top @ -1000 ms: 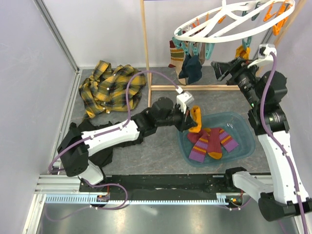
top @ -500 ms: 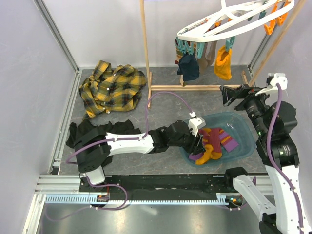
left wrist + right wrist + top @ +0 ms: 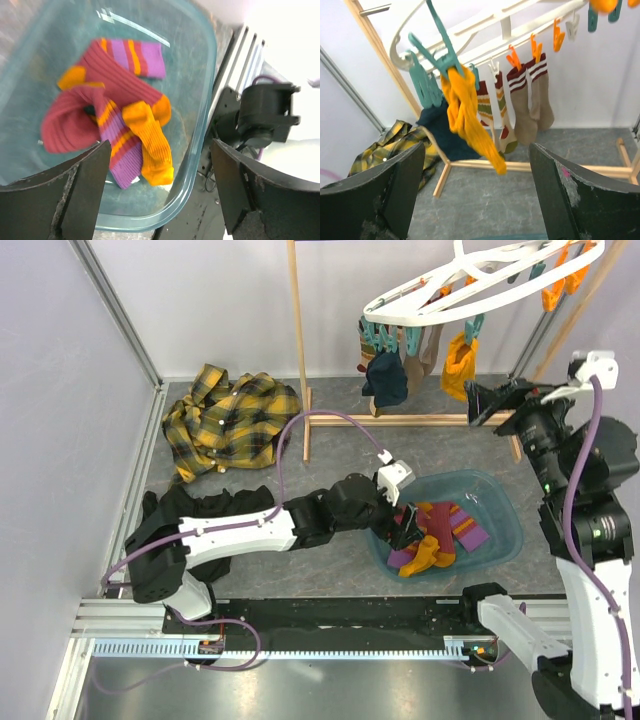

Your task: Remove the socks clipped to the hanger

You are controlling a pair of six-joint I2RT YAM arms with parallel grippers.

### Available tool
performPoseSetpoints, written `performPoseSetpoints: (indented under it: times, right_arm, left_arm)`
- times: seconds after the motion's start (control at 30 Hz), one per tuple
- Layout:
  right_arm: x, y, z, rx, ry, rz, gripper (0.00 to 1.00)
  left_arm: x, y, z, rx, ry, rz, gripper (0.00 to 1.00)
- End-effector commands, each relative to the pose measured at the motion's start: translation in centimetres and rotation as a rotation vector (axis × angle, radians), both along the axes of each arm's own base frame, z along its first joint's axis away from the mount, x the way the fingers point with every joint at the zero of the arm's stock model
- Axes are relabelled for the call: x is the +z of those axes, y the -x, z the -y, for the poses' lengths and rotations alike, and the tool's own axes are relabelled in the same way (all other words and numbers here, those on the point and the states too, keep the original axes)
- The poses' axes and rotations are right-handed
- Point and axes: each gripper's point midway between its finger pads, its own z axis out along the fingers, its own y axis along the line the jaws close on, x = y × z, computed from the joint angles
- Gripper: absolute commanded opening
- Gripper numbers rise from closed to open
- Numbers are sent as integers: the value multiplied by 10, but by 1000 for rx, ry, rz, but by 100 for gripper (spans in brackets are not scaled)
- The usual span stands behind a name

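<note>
L gripper (image 3: 160, 150) jaws apart over socks (image 3: 117, 92) in tub (image 3: 202, 85).

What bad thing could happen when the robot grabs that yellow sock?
The yellow sock hangs bunched in a teal clip, so a pull from the open right gripper might swing the tilted hanger instead of freeing it. It might also pinch the dark sock hanging right beside it.

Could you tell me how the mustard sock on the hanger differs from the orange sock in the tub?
The mustard yellow sock hangs from a teal clip on the white plastic hanger; the orange sock lies in the translucent blue tub. The mustard one dangles upright; the orange one lies bent over maroon striped socks. Both are plain socks.
</note>
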Motion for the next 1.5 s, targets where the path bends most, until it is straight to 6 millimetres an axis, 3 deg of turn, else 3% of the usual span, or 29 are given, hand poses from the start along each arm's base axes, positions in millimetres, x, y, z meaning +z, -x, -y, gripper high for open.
performPoseSetpoints:
  times: [0.0,0.17,0.37,0.53,0.57,0.6,0.67,0.73,0.93,1.2,1.3,1.4,1.47]
  right_arm:
    - [21,-20,2,-26,84,38,91]
    - [38,-42,-6,-1,79,44,90]
    - [55,-53,-13,28,93,69,89]
    - [68,-58,-14,31,139,108,90]
    - [69,-58,-14,33,145,115,90]
    - [72,-59,-16,44,158,130,91]
    - [70,-62,-22,74,176,134,91]
    - [70,-62,-27,100,181,136,91]
    - [79,-60,-32,130,192,180,88]
    - [88,-61,-36,143,187,210,85]
    - [91,-60,-37,153,195,219,84]
    - [94,-58,-36,145,202,229,83]
    - [96,-57,-35,141,204,237,81]
  left_arm:
    - [76,-17,-4,51,101,164,89]
    - [121,-38,-9,130,136,285,89]
    - [178,-63,-5,198,227,389,89]
    - [208,-90,5,256,251,458,89]
    - [225,-94,6,271,276,482,89]
    - [220,-103,12,282,259,482,88]
    - [240,-114,11,310,287,504,88]
    - [241,-125,16,319,288,518,88]
    - [264,-141,30,321,311,618,89]
    - [268,-170,37,399,319,614,88]
    - [272,-169,41,370,340,628,79]
    - [273,-164,43,317,348,620,28]
    - [274,-156,47,260,369,578,8]
